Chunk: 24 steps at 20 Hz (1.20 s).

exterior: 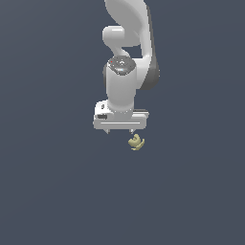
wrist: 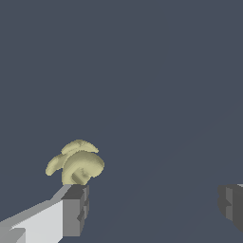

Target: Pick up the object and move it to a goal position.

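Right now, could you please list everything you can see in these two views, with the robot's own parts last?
object: one, pale yellow-tan, a small curled knobbly lump just below the gripper in the exterior view; in the wrist view it sits right at the tip of one finger, not between the two.
surface: one, plain dark grey-blue, filling the background of both views.
arm: one, white with dark grey joints, reaching down from the top of the exterior view.
gripper: one, white, open.
fingers: two, grey pads, set wide apart.
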Motion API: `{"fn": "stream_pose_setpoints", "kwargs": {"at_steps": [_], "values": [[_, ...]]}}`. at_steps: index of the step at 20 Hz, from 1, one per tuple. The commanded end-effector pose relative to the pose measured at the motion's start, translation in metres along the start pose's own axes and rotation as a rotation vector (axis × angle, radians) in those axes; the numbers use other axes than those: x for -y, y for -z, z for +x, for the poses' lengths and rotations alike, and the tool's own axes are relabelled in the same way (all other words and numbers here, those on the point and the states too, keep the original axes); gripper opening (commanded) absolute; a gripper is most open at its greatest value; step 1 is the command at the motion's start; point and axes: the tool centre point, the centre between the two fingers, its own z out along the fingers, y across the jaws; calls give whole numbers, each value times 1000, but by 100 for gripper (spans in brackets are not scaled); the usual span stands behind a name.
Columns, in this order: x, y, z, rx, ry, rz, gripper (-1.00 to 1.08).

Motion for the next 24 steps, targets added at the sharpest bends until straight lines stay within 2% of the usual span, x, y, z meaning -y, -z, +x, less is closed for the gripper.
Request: {"fn": "stream_pose_setpoints", "kwargs": {"at_steps": [1,11,24], "values": [[0,0,0,0,0,0,100],[-21,-6,-6,36,-36,-1,100],[-9,-13,-6,35,-109,3,100]]}}
